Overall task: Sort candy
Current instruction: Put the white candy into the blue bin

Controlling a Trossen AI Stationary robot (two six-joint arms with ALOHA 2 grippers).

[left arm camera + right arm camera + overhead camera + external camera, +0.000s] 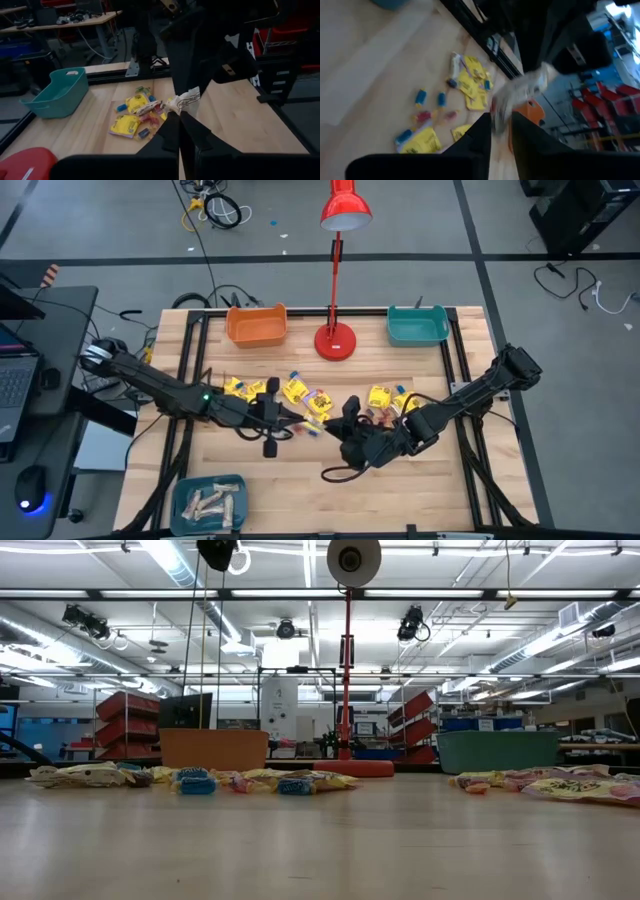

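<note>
Above the middle of the table, my left gripper (303, 424) and my right gripper (335, 427) meet tip to tip around one pale beige candy bar (186, 99). The left gripper (178, 117) is shut on it. The fingers of the right gripper (500, 127) stand a little apart, with the bar's other end (498, 114) between them. More candy lies loose on the table: yellow packets (294, 390) (384, 397) and small red and blue pieces (142, 132). My left gripper pinches one end of the pale bar (180, 106) between its two fingertips. The fingers come nearly level from the table's left, and the bar sticks out beyond them, clear of the table. Whether my right gripper's fingers (486, 131) touch the bar's other end, I cannot tell.
An orange bin (257, 326) and a teal bin (417, 326) stand at the far edge, with a red lamp's base (336, 341) between them. A blue tray (208, 502) holding pale bars sits at the near left. Bare wood lies near the front edge.
</note>
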